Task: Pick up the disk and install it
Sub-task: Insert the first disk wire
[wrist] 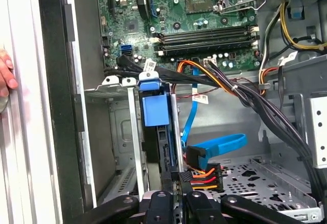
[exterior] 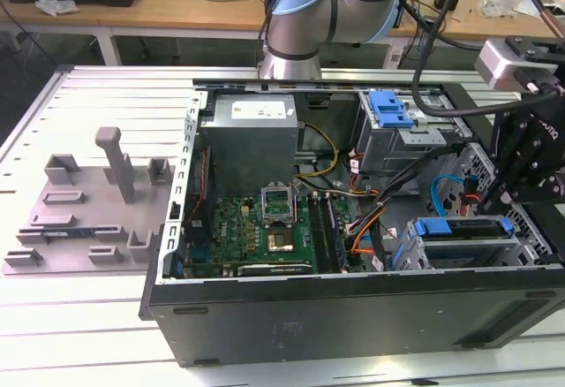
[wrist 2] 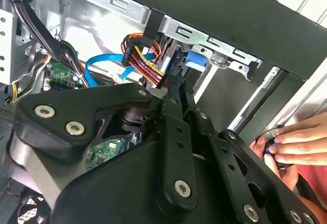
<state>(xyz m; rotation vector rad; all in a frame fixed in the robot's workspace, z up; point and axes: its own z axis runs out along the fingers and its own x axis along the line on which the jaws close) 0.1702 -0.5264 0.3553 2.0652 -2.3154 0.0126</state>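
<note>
Disk [exterior: 461, 228]: bright blue bracket [wrist: 154, 110] along its exposed edge, grey metal beneath; seated in the drive cage [wrist: 120, 132] at the computer case's [exterior: 353, 316] corner, exterior view's right; end effector [wrist 2: 181, 93] just beside it, grip state: nearly closed, whether on something: cannot tell; case on table [exterior: 88, 316].

Wood benches [exterior: 177, 3] behind slatted metal tbl [exterior: 88, 334]

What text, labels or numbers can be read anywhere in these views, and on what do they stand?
None can be read.
Power supply label: print too small.
White cable tag: print too small.
Motherboard markings: too small.
Disk, seen edge-on: no legible print.
White lettering on black wrist housing: partial, illegible.
</note>
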